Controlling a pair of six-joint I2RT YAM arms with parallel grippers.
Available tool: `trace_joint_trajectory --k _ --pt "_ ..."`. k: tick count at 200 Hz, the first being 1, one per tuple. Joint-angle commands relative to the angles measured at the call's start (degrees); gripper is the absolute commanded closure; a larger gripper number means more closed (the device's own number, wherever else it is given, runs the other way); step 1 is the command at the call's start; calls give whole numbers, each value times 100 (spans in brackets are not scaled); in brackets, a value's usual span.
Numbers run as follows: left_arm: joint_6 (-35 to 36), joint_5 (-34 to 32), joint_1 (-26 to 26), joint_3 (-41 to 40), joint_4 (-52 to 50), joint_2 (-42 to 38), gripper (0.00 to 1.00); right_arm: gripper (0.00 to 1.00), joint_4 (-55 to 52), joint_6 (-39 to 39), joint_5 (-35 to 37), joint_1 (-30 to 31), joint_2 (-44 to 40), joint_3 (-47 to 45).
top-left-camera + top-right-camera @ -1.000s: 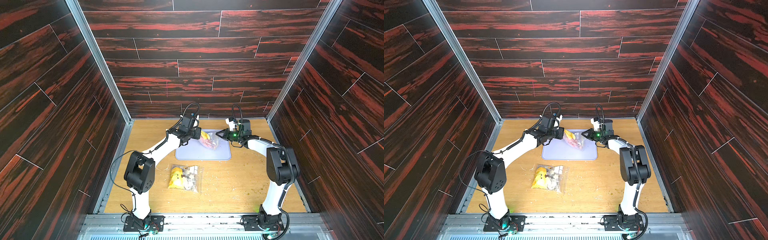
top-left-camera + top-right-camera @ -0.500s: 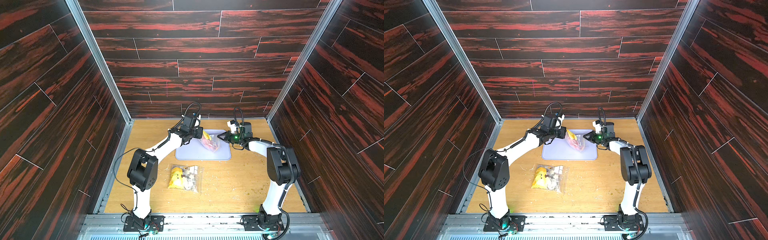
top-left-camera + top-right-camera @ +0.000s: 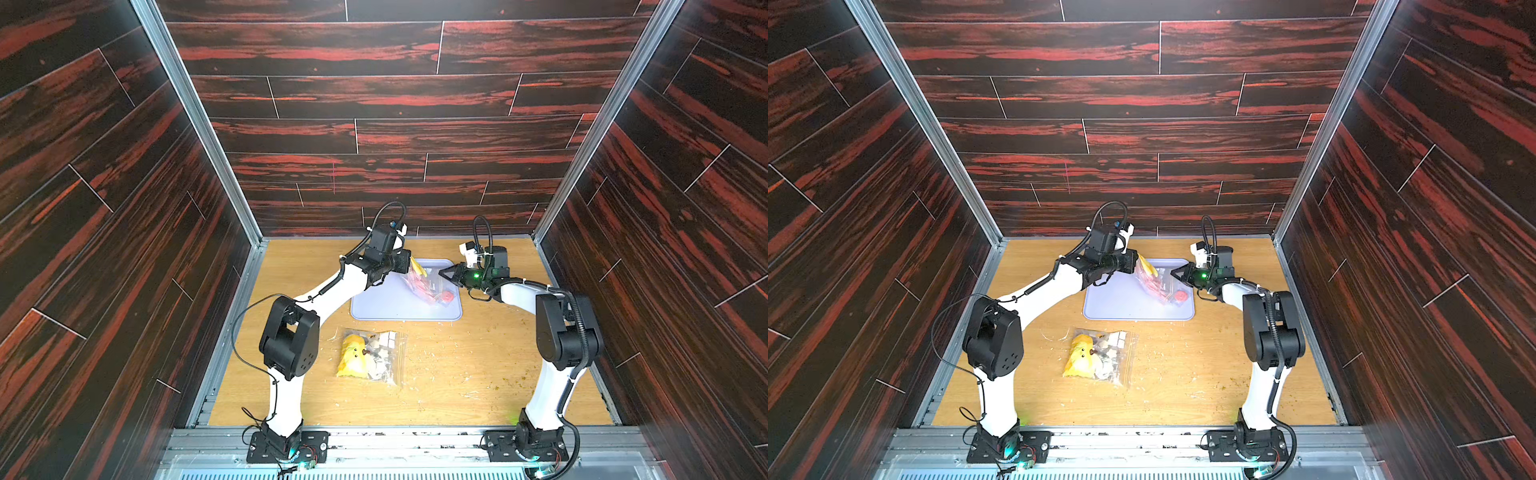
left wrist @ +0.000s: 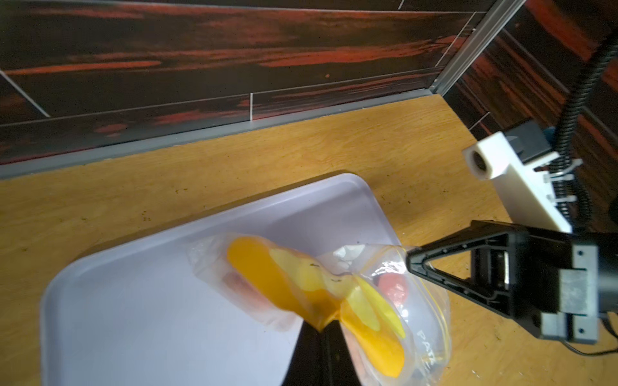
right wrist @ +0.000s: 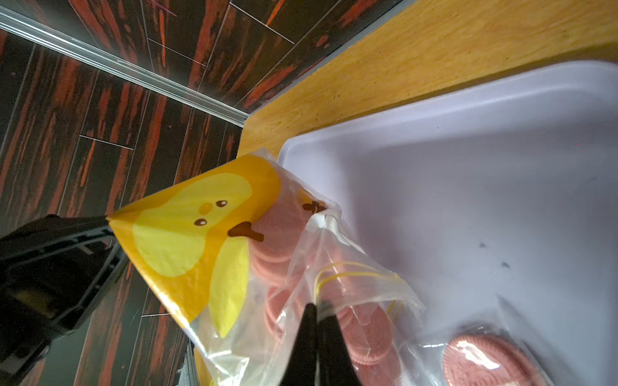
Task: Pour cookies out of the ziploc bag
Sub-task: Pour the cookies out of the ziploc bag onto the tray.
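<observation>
Left hand (image 3: pixel 410 265), shifted right, and right hand (image 3: pixel 441 274) pinch the clear yellow-printed ziploc bag (image 3: pixel 424 284); mid-pour, pink round cookies (image 5: pixel 284 254) need steeper tipping.

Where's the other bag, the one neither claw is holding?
In both top views the spare bag lies flat on the table, just in front of the tray, on its side nearer the camera.

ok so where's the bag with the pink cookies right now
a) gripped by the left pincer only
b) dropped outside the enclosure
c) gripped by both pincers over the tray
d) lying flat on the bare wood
C: the left pincer and the right pincer are each shut on an edge of the bag, which hangs between them above the lavender tray with pink cookies inside.
</observation>
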Motion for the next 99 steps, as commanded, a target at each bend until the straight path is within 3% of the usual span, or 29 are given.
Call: trace_joint_trajectory --k 1,68,99 --pt "149 -117 -2 196 190 -16 100 93 136 53 -133 -16 25 26" --pt "316 -250 0 246 181 -12 100 84 71 40 -160 -19 -75 -13" --pt "341 -379 -2 88 321 -176 100 74 66 77 -235 -26 -127 -22"
